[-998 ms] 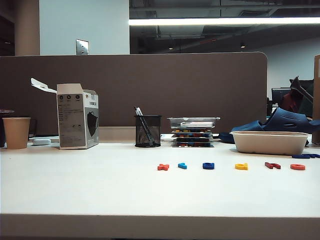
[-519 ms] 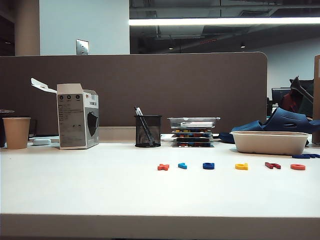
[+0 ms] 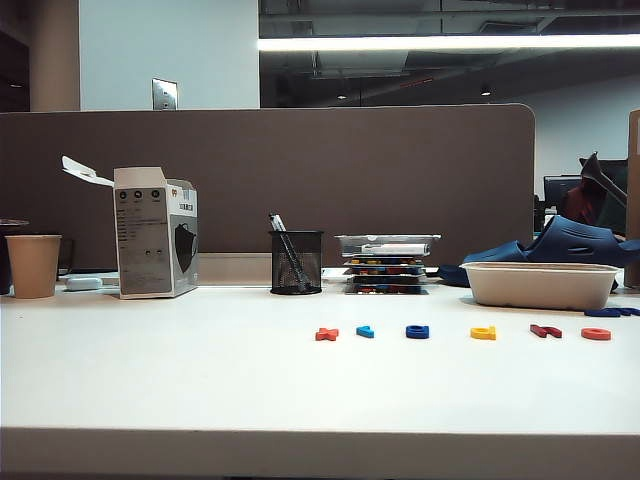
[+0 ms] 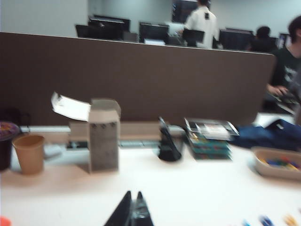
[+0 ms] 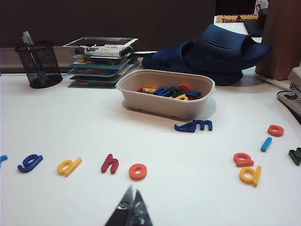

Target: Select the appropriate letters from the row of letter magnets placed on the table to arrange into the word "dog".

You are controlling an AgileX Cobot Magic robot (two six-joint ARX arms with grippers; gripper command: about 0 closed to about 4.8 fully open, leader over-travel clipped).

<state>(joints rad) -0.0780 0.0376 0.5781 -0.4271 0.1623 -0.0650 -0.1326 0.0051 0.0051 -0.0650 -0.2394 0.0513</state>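
jaws: both pairs pressed shut on nothing; left gripper [image 4: 133,212] hangs over bare table [image 3: 200,380] short of the letters, right gripper [image 5: 132,207] just in front of the row
row [image 5: 80,165]: from the right wrist, blue g [image 5: 30,163], yellow d [image 5: 69,166], dark red h [image 5: 110,164], orange-red o [image 5: 138,172], lying flat, each apart from the next
needed: d, o, g, all untouched in the row
extras: m [image 5: 194,125] by the tray [image 5: 164,101], more letters loose off to one side
handling: judged light, stiff, thin plastic, likely to skid on the smooth top
hold: pinch across a stem or the ring's rim, jaws low to the table
risk: knocking h while lifting o or d
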